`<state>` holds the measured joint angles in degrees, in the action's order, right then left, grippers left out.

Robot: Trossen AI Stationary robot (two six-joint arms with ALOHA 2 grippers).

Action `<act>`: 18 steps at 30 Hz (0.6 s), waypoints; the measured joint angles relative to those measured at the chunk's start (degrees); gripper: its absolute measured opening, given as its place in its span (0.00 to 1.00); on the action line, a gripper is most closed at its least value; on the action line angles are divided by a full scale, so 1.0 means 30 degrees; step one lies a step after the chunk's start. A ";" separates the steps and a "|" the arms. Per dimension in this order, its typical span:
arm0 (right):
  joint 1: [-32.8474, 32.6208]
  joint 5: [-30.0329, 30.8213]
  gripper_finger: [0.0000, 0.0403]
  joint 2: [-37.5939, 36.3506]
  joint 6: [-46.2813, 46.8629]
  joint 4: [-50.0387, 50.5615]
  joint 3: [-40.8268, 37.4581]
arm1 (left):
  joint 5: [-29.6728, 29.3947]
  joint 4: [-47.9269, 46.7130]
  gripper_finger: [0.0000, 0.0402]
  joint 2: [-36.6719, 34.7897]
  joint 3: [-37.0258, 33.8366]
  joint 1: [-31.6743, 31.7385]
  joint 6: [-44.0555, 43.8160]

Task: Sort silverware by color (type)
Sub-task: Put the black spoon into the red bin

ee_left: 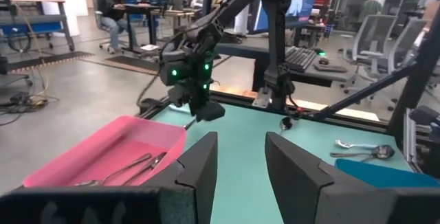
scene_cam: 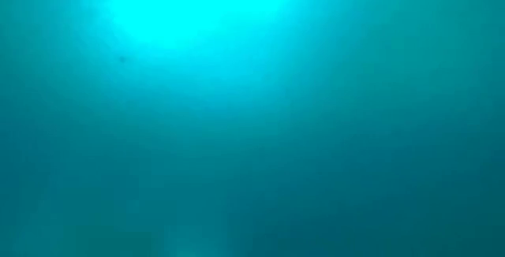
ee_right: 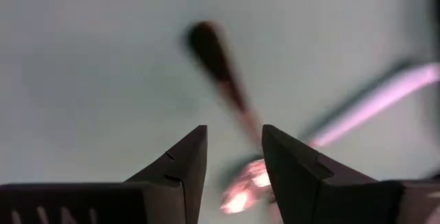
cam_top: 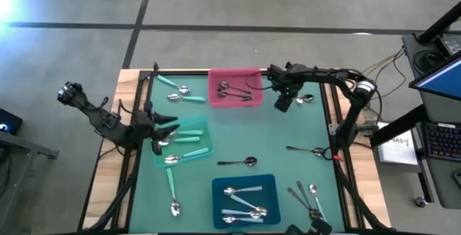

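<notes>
Small spoons lie on the teal mat and in three flat trays. The pink tray (cam_top: 234, 89) at the far middle holds dark-handled spoons (ee_left: 134, 168). Mint-handled spoons lie in the green tray (cam_top: 189, 148) at the left, pale-handled ones in the blue tray (cam_top: 245, 197) at the near edge. My right gripper (cam_top: 283, 104) points down, open, just right of the pink tray. A blurred dark-handled spoon (ee_right: 227, 80) lies below its fingertips (ee_right: 234, 138) and I see no touch. My left gripper (cam_top: 167, 125) hangs open and level over the green tray, nothing between its fingers (ee_left: 240, 141).
Loose spoons lie on the mat: mint ones at the far left (cam_top: 180, 91) and near left (cam_top: 173, 188), dark ones in the middle (cam_top: 241, 162), at the right (cam_top: 306, 150) and near right (cam_top: 306, 195). The low view shows only teal blur.
</notes>
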<state>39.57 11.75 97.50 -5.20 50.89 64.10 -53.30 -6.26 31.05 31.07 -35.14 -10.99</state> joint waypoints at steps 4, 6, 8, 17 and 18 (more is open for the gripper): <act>0.0265 0.1915 0.33 0.0762 -0.0206 0.0082 0.0435 | -0.0081 -0.0042 0.27 -0.0007 0.0018 0.0001 -0.0140; 0.0428 0.1941 0.33 0.0936 -0.0393 0.0104 0.0495 | -0.0081 -0.0074 0.27 -0.0007 0.0016 0.0001 -0.0310; 0.0626 0.1936 0.33 0.1121 -0.0523 0.0213 0.0508 | -0.0083 -0.0096 0.27 0.0000 0.0016 0.0001 -0.0507; 0.1134 0.0659 0.33 0.1599 -0.0494 0.0501 0.0485 | -0.0095 -0.0097 0.27 -0.0007 0.0009 0.0001 -0.0572; 0.1132 0.0526 0.33 0.1593 -0.0500 0.0457 0.0458 | -0.0095 -0.0105 0.27 -0.0007 0.0009 0.0001 -0.0572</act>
<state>42.97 13.33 102.28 -6.70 52.27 65.47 -53.58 -6.57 31.03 31.09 -35.14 -12.71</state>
